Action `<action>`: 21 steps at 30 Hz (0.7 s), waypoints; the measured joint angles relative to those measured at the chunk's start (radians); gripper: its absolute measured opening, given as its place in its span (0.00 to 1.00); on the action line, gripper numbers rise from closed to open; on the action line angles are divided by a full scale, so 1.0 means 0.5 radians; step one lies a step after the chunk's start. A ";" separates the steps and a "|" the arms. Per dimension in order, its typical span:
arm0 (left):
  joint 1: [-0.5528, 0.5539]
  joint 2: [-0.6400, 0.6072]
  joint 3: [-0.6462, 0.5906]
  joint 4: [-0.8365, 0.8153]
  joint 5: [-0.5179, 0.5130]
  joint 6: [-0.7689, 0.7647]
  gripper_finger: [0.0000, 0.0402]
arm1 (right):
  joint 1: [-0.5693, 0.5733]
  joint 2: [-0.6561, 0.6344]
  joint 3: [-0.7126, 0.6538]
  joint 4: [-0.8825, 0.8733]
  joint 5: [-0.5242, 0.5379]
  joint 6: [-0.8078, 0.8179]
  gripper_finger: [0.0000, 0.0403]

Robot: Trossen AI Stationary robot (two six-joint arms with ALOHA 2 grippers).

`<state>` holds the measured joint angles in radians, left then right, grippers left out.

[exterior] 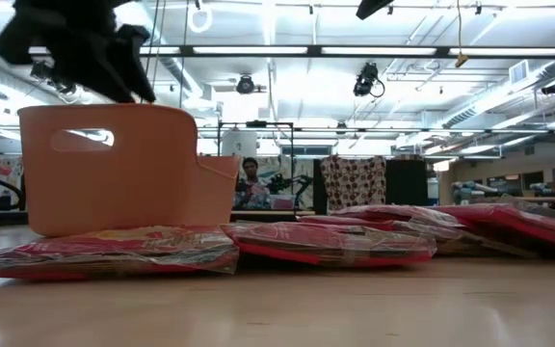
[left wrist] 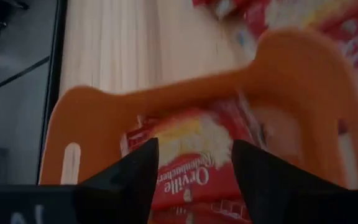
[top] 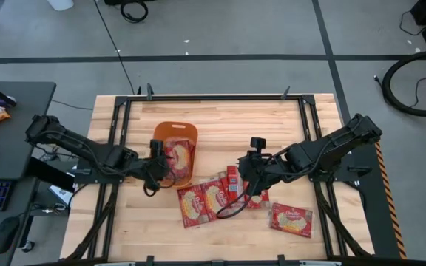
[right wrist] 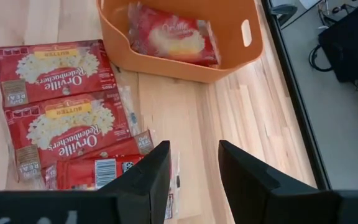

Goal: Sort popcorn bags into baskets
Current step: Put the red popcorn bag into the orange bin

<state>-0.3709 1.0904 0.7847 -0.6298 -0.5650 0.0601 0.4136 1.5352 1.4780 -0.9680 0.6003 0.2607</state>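
One glossy red popcorn bag [right wrist: 169, 34] lies flat inside the orange plastic tub [top: 176, 133], which sits left of centre toward the worktop's far edge; both wrist views show it clearly. The high view shows about five more bags [top: 205, 198] clustered near the front edge. The left gripper [left wrist: 194, 165] hovers open over the tub; the right gripper [right wrist: 193, 165], also open and empty, hangs above the pile.

One glossy red popcorn bag [top: 178, 154] lies tilted inside the shallow orange tub [top: 174, 130], while a cluster of overlapping red bags [top: 214, 195] lies flat just beside it and another bag [top: 292, 219] sits apart.
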 joint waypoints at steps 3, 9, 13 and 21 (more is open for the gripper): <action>-0.047 0.000 0.076 0.051 -0.002 -0.053 0.52 | -0.001 0.000 0.000 0.000 -0.037 0.040 0.35; -0.056 0.008 0.084 0.488 -0.006 -0.091 0.49 | 0.020 0.000 -0.162 0.078 -0.218 0.181 0.35; -0.026 0.038 0.084 0.678 -0.006 -0.103 0.49 | 0.074 0.000 -0.376 0.282 -0.290 0.268 0.35; 0.034 0.046 0.084 0.721 -0.055 -0.262 0.48 | 0.218 0.001 -0.702 0.593 -0.305 0.386 0.35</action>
<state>-0.3540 1.1133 0.8268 -0.2690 -0.5927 -0.0708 0.5225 1.5356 1.1271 -0.6713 0.4480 0.4537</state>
